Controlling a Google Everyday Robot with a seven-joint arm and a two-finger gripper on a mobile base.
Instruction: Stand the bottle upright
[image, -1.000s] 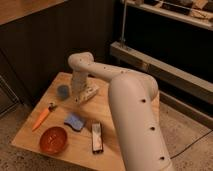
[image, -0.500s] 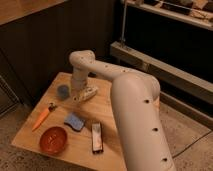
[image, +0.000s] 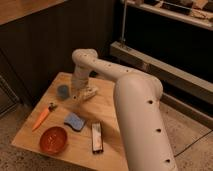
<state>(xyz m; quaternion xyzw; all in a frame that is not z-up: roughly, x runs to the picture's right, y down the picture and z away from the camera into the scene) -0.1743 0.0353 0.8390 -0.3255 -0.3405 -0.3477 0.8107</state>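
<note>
The bottle (image: 88, 93) is pale and whitish and is held in the air above the back of the wooden table (image: 115, 107), its length running left to right. My gripper (image: 78, 93) hangs straight down from the white arm (image: 105, 70) and meets the bottle's left end. It is shut on that end. The gripper's body hides the gripped part of the bottle.
A small blue-grey cup (image: 63, 91) stands just left of the gripper. Nearer the front are an orange carrot (image: 41, 116), a blue sponge (image: 75, 120), a red bowl (image: 53, 139) and a pale-topped flat bar (image: 96, 137) with dark edges. My thick arm covers the table's right side.
</note>
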